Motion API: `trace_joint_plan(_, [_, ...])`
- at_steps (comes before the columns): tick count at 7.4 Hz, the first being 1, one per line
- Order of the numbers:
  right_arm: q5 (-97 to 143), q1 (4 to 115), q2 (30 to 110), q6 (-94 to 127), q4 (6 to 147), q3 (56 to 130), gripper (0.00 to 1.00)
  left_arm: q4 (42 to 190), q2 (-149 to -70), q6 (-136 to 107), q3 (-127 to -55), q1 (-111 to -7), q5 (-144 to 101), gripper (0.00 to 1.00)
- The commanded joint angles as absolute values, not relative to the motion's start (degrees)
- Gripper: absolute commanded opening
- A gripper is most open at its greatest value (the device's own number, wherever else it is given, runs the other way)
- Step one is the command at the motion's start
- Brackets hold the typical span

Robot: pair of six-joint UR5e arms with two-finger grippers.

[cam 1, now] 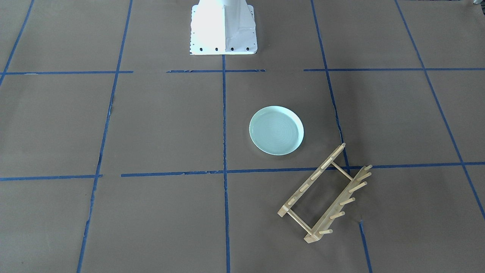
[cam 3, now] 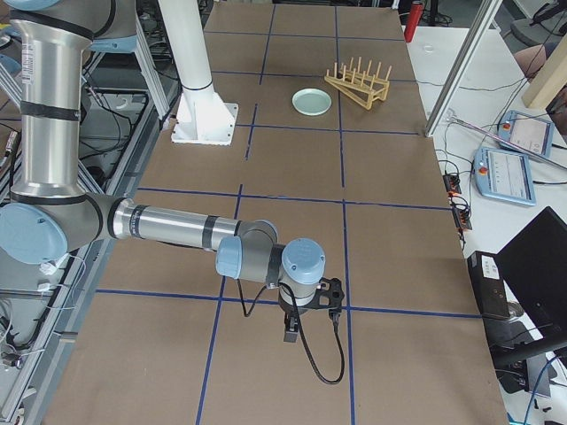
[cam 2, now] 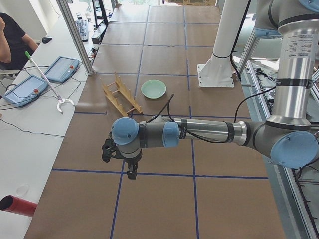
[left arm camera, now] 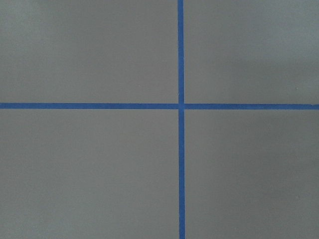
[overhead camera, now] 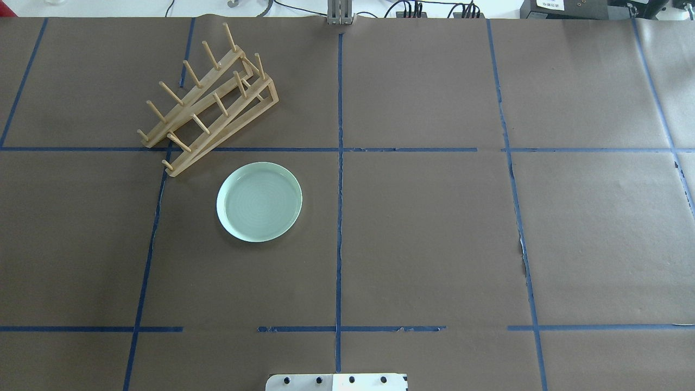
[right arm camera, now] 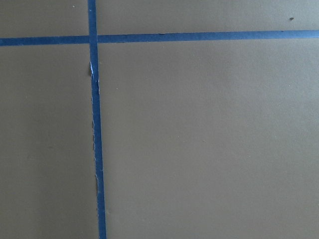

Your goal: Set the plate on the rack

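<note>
I see the plate (overhead camera: 259, 202) lying flat on the desk (overhead camera: 434, 217), just beside the rack (overhead camera: 209, 103) and not touching it. Blue tape (overhead camera: 338, 244) grids the paper. The left end effector (cam 2: 131, 174) and the right end effector (cam 3: 289, 335) hang well apart from both. They show only in the 2 side views, and both are empty, but I cannot tell whether they are open or closed.

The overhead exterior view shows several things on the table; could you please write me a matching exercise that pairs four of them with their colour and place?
Things:
1. plate
2. rack
3. tape lines
4. robot base

Descriptions:
A. white, at the bottom edge of the overhead view
B. light wood, pegs up, straddling a tape line
C. pale mint green, lying flat inside one grid square
D. blue, forming a grid on the brown surface

Right pairs: 1-C, 2-B, 3-D, 4-A.
</note>
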State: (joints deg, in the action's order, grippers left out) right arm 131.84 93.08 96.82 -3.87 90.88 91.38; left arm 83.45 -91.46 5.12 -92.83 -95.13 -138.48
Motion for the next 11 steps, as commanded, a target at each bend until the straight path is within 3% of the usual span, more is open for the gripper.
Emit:
trace_joint_plan(1, [131.84,93.08,96.85,-3.87,90.88,91.41,1.0,83.32,-91.67,5.1,-92.99,-95.1,-138.43,1.0])
trace_joint_plan(5, [131.84,93.08,96.86,-3.87,90.88,91.41,1.0,83.41,-90.62,2.3,-94.48,-95.19,-138.34,1.0])
trace_joint_plan(7, [131.84,93.08,96.86,-3.87,90.88,91.41,1.0,94.05,-90.44,1.76,-91.25,-93.97,-138.95,1.0])
trace_joint_plan(9, [131.84,93.08,96.86,-3.87,90.88,91.41,1.0,106.98,-91.84,-11.85,-93.06,-80.93,-139.04,1.0])
trace_joint_plan(11, [131.84,93.08,96.86,-3.87,90.88,91.41,1.0,118.86,-93.59,-41.61,-96.58,-71.86,-138.87,1.0])
